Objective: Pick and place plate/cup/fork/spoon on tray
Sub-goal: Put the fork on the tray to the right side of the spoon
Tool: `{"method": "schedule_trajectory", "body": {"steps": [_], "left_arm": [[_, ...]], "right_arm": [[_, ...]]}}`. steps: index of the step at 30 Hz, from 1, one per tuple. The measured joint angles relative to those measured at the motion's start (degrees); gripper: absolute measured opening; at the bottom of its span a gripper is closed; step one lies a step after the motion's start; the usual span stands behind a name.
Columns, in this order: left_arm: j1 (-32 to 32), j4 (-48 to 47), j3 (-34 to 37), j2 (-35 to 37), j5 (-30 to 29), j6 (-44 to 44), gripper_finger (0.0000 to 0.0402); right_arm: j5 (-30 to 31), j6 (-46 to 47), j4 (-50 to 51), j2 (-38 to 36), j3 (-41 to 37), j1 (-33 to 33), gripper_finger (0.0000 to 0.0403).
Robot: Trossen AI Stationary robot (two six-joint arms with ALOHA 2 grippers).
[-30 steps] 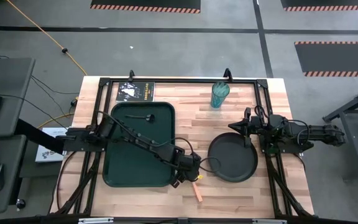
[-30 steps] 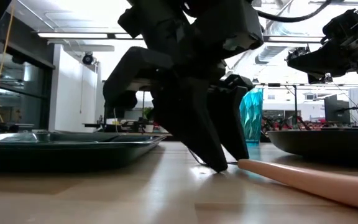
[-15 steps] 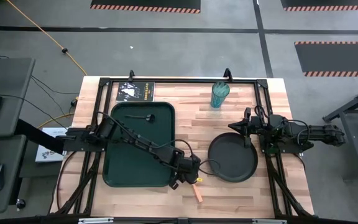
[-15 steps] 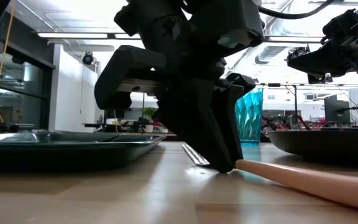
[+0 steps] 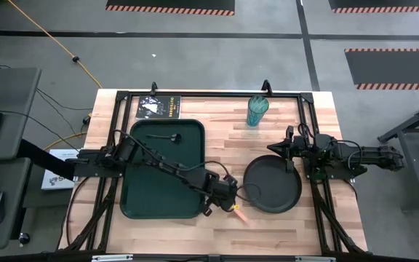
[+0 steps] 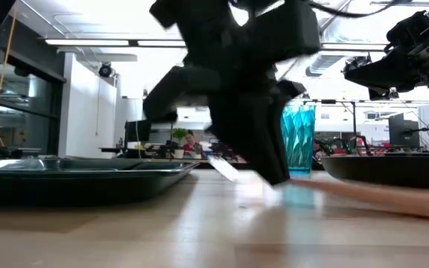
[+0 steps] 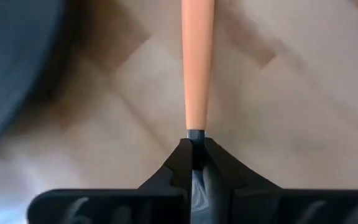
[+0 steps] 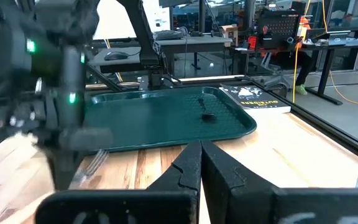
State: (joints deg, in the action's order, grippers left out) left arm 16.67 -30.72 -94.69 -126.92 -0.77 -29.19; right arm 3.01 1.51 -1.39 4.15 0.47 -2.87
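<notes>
The fork (image 5: 239,214), with a metal head and an orange-tan handle (image 7: 197,68), is near the front of the table, between the tray (image 5: 140,191) and the plate (image 5: 271,188). My left gripper (image 5: 226,201) is shut on it. In the low view the fork's head (image 6: 222,167) shows left of the fingers. The dark spoon (image 5: 167,136) lies on the tray's far part. The teal cup (image 5: 257,110) stands at the far edge. My right gripper (image 5: 288,149) hangs shut over the plate's far rim and holds nothing. My left gripper pinches the fork's dark metal neck (image 7: 195,134), right where the handle starts, between its two fingertips. The fingers come from above, slanting down, and lie across the fork. The handle sticks out toward the near right and the head toward the tray. The handle is low over the wood.
A black booklet (image 5: 159,106) lies at the far left beyond the tray. Black frame rails (image 5: 209,94) run around the tabletop. Bare wood shows between tray and plate and along the near edge (image 5: 282,233).
My left gripper has shut on the fork's neck, then risen a little and drawn toward the far edge. The fork has come with it: its handle has swung toward the plate and come up off the wood.
</notes>
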Motion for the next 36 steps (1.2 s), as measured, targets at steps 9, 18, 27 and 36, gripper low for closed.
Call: {"method": "schedule_trajectory", "body": {"steps": [9,18,27,36], "left_arm": [[-2.3,-15.0,-0.6,11.4,-4.7,3.6,0.0009],[-0.5,-19.5,18.9,28.0,-14.7,4.4,0.0007],[3.5,-26.8,36.9,40.2,-24.9,-21.9,0.0003],[3.5,-29.7,37.8,40.0,-25.1,-37.3,0.0002]], "right_arm": [[0.0,0.0,0.0,0.0,0.0,0.0,0.0000],[0.0,0.0,0.0,0.9,0.0,0.0,0.0000],[0.0,0.0,0.0,1.1,0.0,0.0,0.0000],[0.0,0.0,0.0,1.1,0.0,0.0,0.0000]]}}
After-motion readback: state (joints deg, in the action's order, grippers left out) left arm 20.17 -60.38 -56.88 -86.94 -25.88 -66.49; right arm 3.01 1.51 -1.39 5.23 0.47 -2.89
